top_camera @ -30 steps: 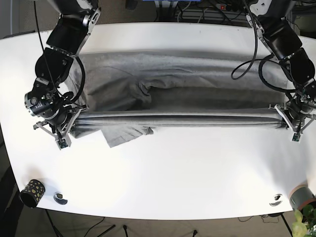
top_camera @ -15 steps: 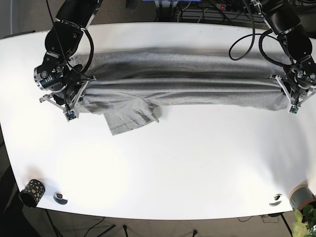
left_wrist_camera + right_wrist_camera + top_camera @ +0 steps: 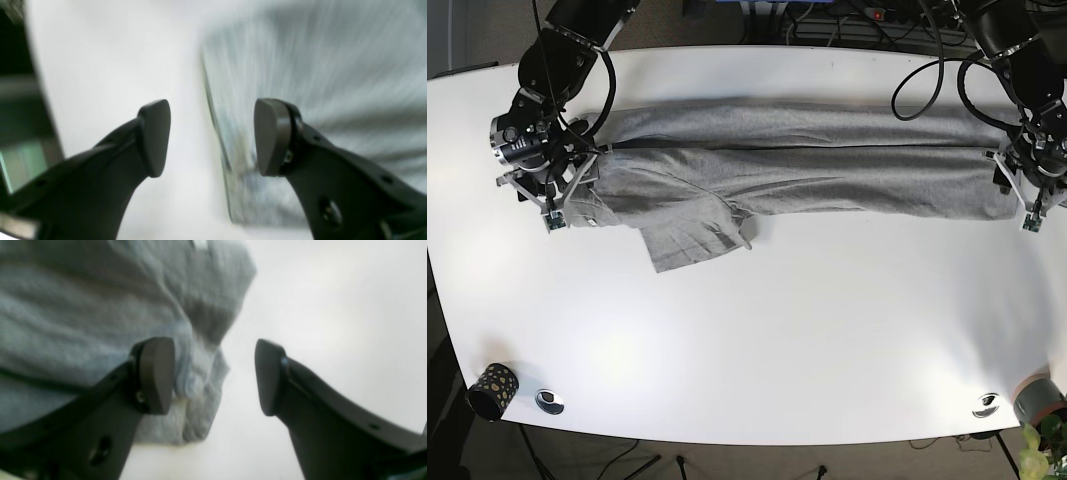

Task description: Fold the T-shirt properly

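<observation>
Along the far half of the bench (image 3: 777, 330): T-shirt (image 3: 807, 165), one second ago stretched taut off the surface, now lies flat in a long folded band. Left gripper (image 3: 211, 136) and right gripper (image 3: 215, 375) both spread wide, holding nothing; lengthwise fold judged complete, one sleeve flap still protruding

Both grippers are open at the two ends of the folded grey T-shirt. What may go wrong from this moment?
1. One sleeve sticks out below the folded T-shirt, so a next fold may trap it crooked.
2. The right gripper has one finger over bunched cloth; pulling away may drag that end.
3. The left gripper straddles the shirt's edge on the white table, and the blurred wrist view hints at fast motion, which may snag the hem.
</observation>
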